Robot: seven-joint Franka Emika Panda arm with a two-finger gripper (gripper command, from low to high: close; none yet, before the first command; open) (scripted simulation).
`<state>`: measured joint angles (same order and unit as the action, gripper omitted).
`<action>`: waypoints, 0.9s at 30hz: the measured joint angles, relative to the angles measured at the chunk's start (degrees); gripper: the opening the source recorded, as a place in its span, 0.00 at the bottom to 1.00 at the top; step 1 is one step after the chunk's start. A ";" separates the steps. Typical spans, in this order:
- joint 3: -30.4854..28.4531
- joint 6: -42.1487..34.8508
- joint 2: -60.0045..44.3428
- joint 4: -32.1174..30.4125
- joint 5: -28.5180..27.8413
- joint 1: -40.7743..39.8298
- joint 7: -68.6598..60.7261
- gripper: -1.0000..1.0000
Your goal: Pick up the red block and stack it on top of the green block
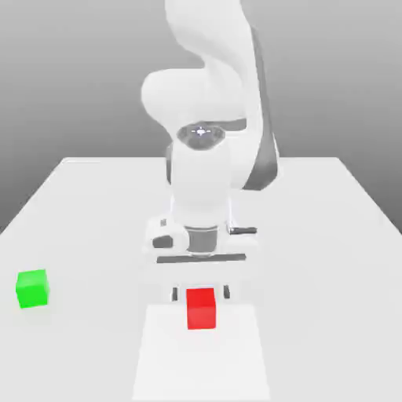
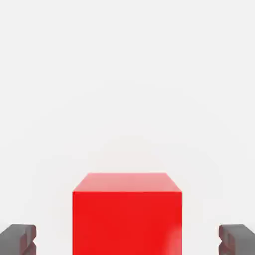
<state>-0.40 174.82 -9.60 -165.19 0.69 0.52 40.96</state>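
Note:
The red block (image 1: 201, 308) rests on the white square on the table, near the square's back edge, directly under my gripper (image 1: 201, 294). In the hand view the red block (image 2: 127, 214) sits between the two dark fingertips (image 2: 18, 240), with a clear gap on each side, so the gripper (image 2: 127, 241) is open and not touching it. The green block (image 1: 32, 288) stands alone on the table at the exterior view's left, well away from the arm.
The white table (image 1: 330, 235) stretches wide on both sides of the arm. The robot's white base and arm (image 1: 206, 118) rise at the table's middle, behind the red block.

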 joint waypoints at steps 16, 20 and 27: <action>-0.55 -12.06 13.80 -1.76 -0.85 -0.46 -0.11 0.00; -5.26 -14.88 14.47 0.42 -0.83 -3.78 -8.70 0.00; -13.96 -18.47 13.12 5.34 -0.92 -13.11 -26.46 0.00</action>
<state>-14.35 156.35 3.52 -159.86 -0.24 -12.60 14.50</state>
